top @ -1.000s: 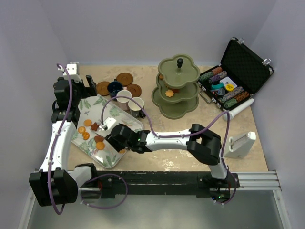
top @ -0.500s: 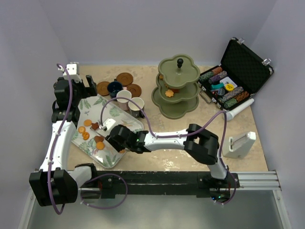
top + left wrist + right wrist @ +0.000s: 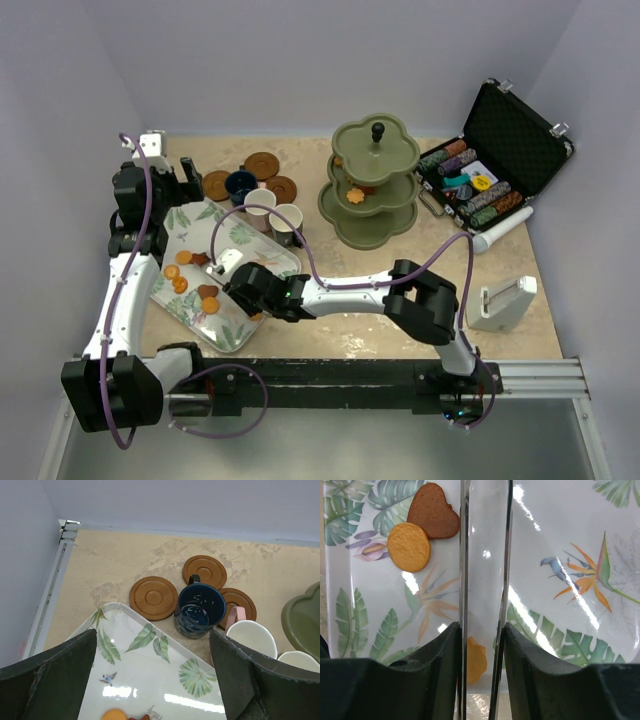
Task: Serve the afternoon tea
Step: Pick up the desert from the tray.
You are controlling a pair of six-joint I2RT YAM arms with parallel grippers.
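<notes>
R gripper (image 3: 222,268) low over tray (image 3: 560,530), jaws narrow w/ metal tongs held btw them and an orange biscuit (image 3: 476,660) lying flat beneath; can't tell if it's actually pinched. Biscuit prob. v. light, thin, stiff but brittle, and tray looks glossy so it may skid. Best taken by opposite edges, gentle squeeze, straight lift. Just beside it on tray: heart biscuit (image 3: 434,511) right next to another orange one (image 3: 408,546), both clear of the jaws. Further back, L gripper (image 3: 152,635) hangs wide open, holding nothing, over tray's far corner. Past tray edge: navy cup (image 3: 199,609) amid three saucers (image 3: 153,598), w/ pink cup (image 3: 250,637) and cream cup (image 3: 300,660) alongside. These sit on the way to stand (image 3: 375,185), so carry high. Stand's upper tiers overhang the lower ones, so prob. go in from the side. Case (image 3: 490,170) far R, out of the way.
</notes>
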